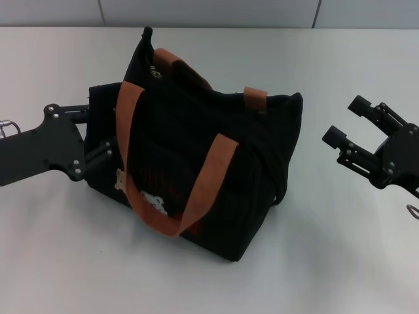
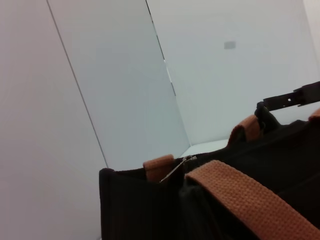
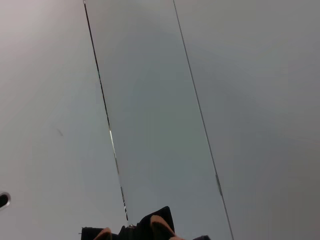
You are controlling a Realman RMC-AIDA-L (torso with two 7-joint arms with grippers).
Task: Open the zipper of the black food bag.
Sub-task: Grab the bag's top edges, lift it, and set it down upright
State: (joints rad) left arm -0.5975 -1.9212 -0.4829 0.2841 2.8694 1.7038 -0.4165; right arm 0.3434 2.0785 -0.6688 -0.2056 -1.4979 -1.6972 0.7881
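Note:
The black food bag [image 1: 196, 170] stands upright in the middle of the table, one of its orange-brown handles [image 1: 209, 176] draped over the near side with the bear patches [image 1: 154, 203]. The zipper's silver pull tab [image 1: 156, 70] sits at the far-left top corner, and it also shows in the left wrist view as the pull tab [image 2: 175, 169]. My left gripper [image 1: 99, 132] is at the bag's left end, fingers apart and touching the fabric. My right gripper [image 1: 346, 120] hangs open to the right of the bag, clear of it. Only the bag's top [image 3: 150, 229] shows in the right wrist view.
The white table [image 1: 340, 261] spreads around the bag, with a grey wall [image 1: 209, 12] along its far edge. A small metal ring [image 1: 413, 210] on my right arm shows at the right edge below my right gripper.

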